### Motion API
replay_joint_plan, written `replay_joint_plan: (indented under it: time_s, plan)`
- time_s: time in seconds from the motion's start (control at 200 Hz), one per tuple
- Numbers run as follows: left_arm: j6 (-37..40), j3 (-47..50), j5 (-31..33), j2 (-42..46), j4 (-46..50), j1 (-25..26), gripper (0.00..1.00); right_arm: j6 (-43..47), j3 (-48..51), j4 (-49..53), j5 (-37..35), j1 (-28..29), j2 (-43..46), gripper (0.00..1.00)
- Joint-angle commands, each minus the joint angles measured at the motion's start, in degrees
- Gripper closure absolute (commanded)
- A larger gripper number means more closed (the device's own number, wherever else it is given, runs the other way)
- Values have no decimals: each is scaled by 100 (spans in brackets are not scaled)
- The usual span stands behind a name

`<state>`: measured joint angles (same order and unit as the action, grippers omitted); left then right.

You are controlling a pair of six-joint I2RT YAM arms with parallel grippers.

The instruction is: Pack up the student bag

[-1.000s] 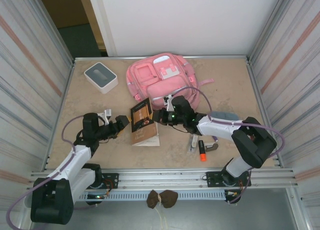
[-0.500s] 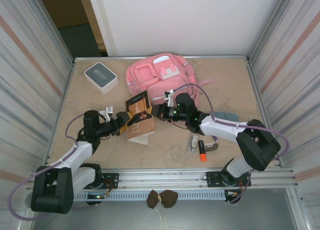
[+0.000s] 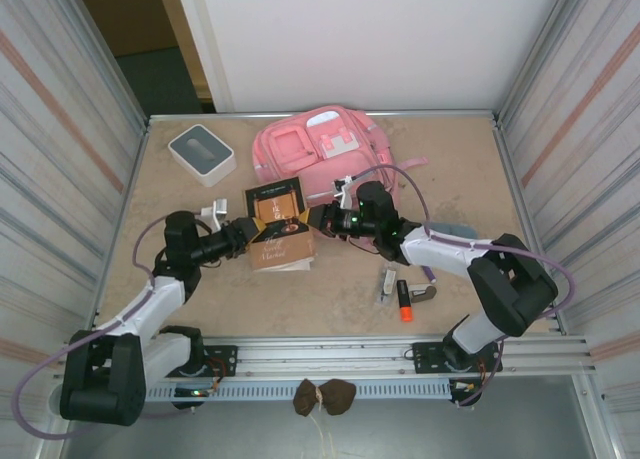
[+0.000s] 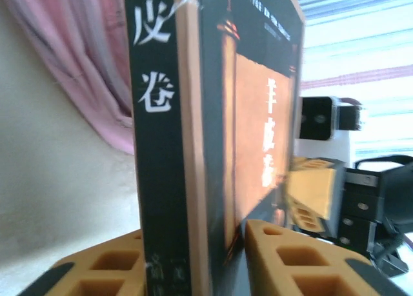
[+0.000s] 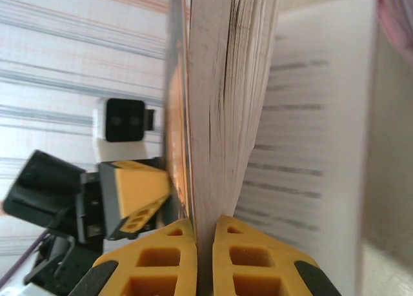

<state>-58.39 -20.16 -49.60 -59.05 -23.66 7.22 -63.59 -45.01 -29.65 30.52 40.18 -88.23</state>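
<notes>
Student bag (image 3: 318,157) lies flat at the far middle of the bench (image 3: 480,179), front pockets up, just beyond the book (image 3: 277,219) that both arms hold above the surface. Left tool (image 3: 240,236) is clenched on the book at the spine end; the left wrist view shows a yellow pad on each cover. Right tool (image 3: 317,219) is clenched on the page block at the opposite edge, with at least one printed leaf splayed loose outside the pinch. Judgement on the bag: pink woven fabric, soft and limp, light when empty, so expect it to slump and slide, not stand. No open mouth can be made out from above; the pale zip lines look closed or cannot be read. Best holds would be a zip pull, the top rim seam or the strap (image 3: 408,165) trailing to the right, not the flat panels, which will bunch. The book is a paperback with a smooth dark cover and orange panel, stiff along the spine, floppy at the fore-edge; you risk creasing the loose leaf.
</notes>
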Motion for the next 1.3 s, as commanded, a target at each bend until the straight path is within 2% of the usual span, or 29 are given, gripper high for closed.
replay_joint_plan:
  time_s: [0.0,0.11,0.175,0.261,0.331,0.481,0.526,0.636,0.731,0.787,0.837,0.877,0.947,0.987,1.082,1.157,1.207,1.293]
  plan:
    - [62,-400,-427,156,-423,185,73,295,-52,64,306,-98,-33,100]
    - [32,-651,-428,198,-559,277,85,505,-56,262,447,-326,64,99]
    - [-2,-802,-438,209,-713,312,91,639,-69,344,575,-473,187,86]
    - [-23,-1035,-461,197,-882,365,97,821,-89,341,827,-595,369,62]
    - [-23,-1228,-493,171,-1020,434,100,975,-104,297,1024,-622,526,46]
    - [-132,-1622,-626,39,-1430,602,100,1078,-36,10,1301,-695,840,25]
    - [-167,-1723,-660,-13,-1541,668,100,1061,-54,-107,1432,-726,889,16]
    - [-331,-1939,-770,-186,-1926,829,100,959,-144,-464,1740,-759,880,7]
    - [-444,-2064,-779,-362,-2195,925,100,385,-161,-1470,2075,-802,738,6]
    - [-441,-2139,-741,-467,-2139,930,100,-49,-192,-2150,2202,-828,633,9]
    - [-428,-2188,-697,-573,-2071,930,100,-497,-201,-2708,2221,-857,535,17]
    - [-411,-2211,-650,-660,-2005,936,100,-821,-214,-3030,2212,-892,474,28]
    - [-306,-2272,-582,-801,-1791,938,100,-1180,-232,-3280,2164,-980,387,56]
    - [-189,-2299,-530,-864,-1607,939,100,-1287,-190,-3368,2094,-1037,367,69]
    - [233,-2424,-369,-991,-941,946,88,-1366,0,-3238,1878,-1264,414,94]
    - [904,-2649,-105,-1083,-41,955,68,-1260,101,-2721,1808,-1540,547,99]
    - [1516,-2887,306,-1162,892,992,57,-994,115,-2079,1795,-1766,731,100]
    - [2738,-3435,1272,-1390,2294,1248,46,-409,109,-704,1671,-2273,1179,100]
